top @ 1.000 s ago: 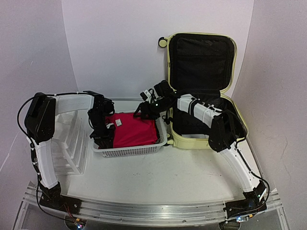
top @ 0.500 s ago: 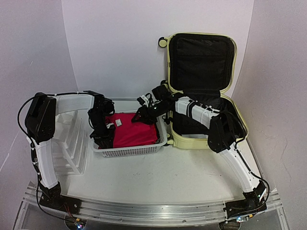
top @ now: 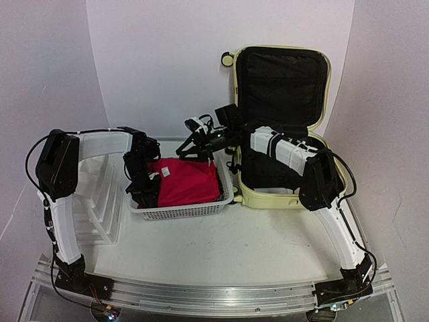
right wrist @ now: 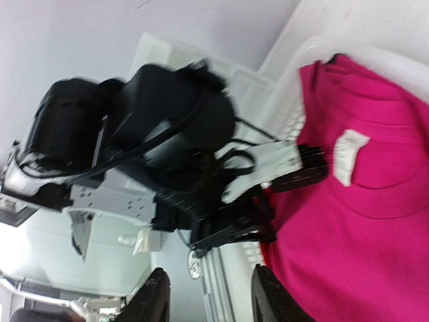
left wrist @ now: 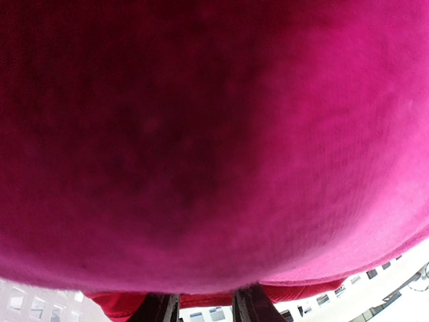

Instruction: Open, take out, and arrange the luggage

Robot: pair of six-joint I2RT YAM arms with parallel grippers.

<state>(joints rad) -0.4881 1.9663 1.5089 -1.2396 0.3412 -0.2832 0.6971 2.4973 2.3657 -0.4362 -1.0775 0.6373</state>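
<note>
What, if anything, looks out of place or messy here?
Nothing stands out. The pink shirt lies neatly folded in the white basket, and the yellow luggage sits open beside it with its lid standing up. No spill or damage shows.

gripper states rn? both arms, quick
Left gripper: partly open at the pink shirt.
Right gripper: open, holding nothing.

white neck tag [right wrist: 350, 156] on pink shirt [right wrist: 375, 228], print illegible
</note>
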